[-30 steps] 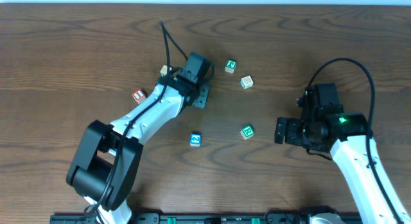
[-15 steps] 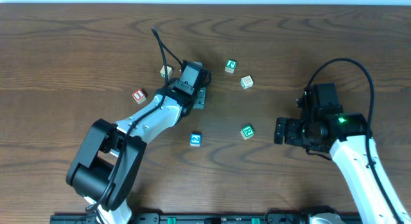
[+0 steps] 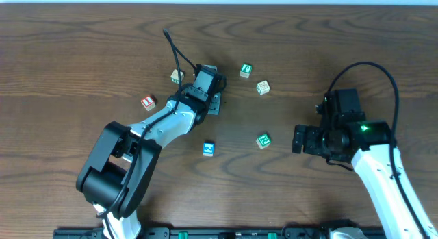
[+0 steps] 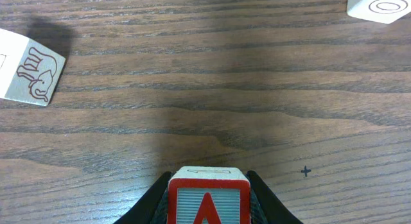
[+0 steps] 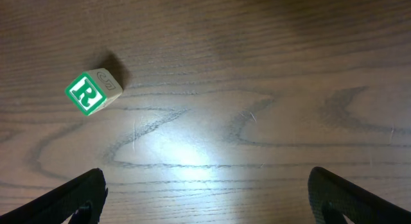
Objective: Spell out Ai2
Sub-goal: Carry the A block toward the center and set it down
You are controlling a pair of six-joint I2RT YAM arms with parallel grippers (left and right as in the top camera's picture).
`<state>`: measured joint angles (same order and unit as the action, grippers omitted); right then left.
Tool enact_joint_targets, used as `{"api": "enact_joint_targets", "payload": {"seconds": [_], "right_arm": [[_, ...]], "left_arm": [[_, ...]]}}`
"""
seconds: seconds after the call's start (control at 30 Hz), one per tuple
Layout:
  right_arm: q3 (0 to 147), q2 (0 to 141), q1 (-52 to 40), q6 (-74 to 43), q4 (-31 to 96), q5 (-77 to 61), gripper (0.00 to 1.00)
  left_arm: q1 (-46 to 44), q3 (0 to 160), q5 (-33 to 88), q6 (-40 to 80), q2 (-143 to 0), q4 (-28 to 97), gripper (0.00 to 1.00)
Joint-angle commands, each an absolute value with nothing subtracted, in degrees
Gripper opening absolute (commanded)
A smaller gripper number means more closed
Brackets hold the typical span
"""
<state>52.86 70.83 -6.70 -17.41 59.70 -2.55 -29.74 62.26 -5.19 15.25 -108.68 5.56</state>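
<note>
My left gripper is shut on the red "A" cube, whose red-framed face fills the bottom of the left wrist view; in the overhead view the wrist hides the cube. The red "I" cube lies on the table left of that gripper. The blue "2" cube lies in front of it, nearer the table's front edge. My right gripper is open and empty, low over bare wood at the right.
A green "R" cube lies just left of the right gripper. Another green cube and a pale cube sit at the back. A pale cube with an animal drawing is near the left gripper.
My left gripper has shifted a little left and toward the front with the "A" cube. The right arm has not moved.
</note>
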Motion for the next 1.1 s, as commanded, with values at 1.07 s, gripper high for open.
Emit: {"api": "enact_joint_targets", "payload": {"seconds": [1.07], "right_arm": [[52.73, 70.52, -7.22, -20.12, 57.69, -1.93, 0.99]], "left_arm": [[-29.69, 62.87, -19.2, 14.81, -87.92, 20.12, 0.56]]}}
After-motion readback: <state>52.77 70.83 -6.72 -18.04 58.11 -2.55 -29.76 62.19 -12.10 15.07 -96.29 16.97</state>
